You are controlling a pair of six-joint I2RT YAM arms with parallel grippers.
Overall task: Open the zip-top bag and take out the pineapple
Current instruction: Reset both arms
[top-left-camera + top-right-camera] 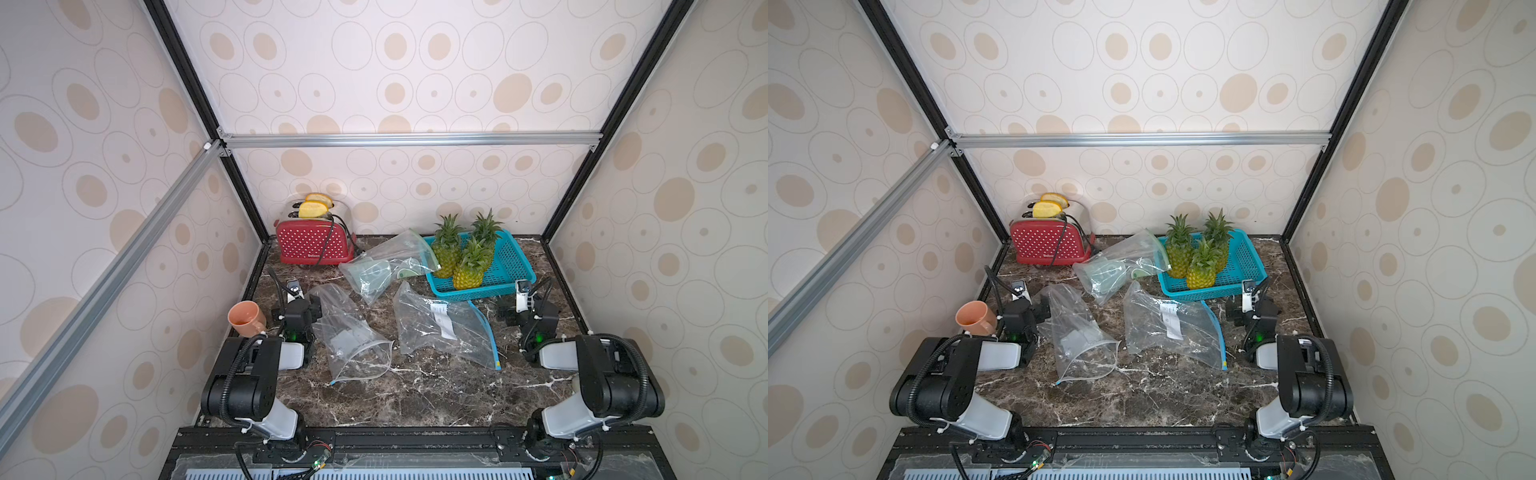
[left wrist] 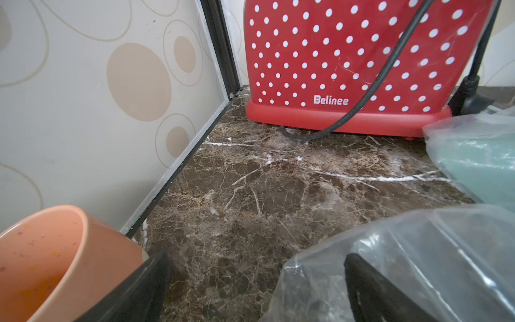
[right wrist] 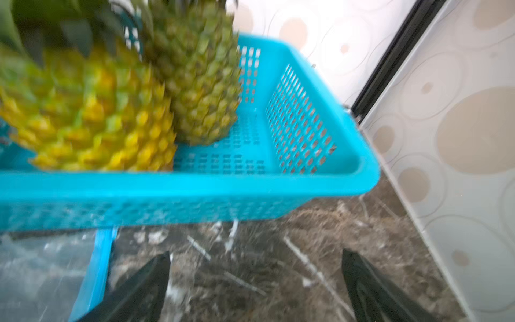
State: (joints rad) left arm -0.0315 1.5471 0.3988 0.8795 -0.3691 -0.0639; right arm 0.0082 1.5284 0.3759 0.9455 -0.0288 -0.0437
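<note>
The left end effector [image 2: 255,262] and the right end effector [image 3: 256,256] are both hanging released and empty low over the table [image 1: 415,390], while three pineapples [image 1: 469,274] are standing in the teal basket [image 1: 513,257] beside three clear zip-top bags [image 1: 440,328] lying between the arms.

Dark brown marble-patterned tabletop [image 1: 415,399] with white veins, walled on three sides. In the far left corner: red plastic toaster with white dots [image 1: 313,247], black power cord [image 2: 362,94] looping down onto the marble in front. Nearer, against the left wall: peach-orange ceramic mug [image 1: 246,318]. At far right: turquoise perforated plastic basket [image 1: 490,289]. Across the middle, crumpled: greenish-tinted clear zip-top bag [image 1: 382,268] between toaster and basket, touching the basket; clear zip-top bag with white label and blue zip strip [image 1: 440,328] just before the basket; plain clear zip-top bag [image 1: 353,340] nearest, toward the mug.
</note>
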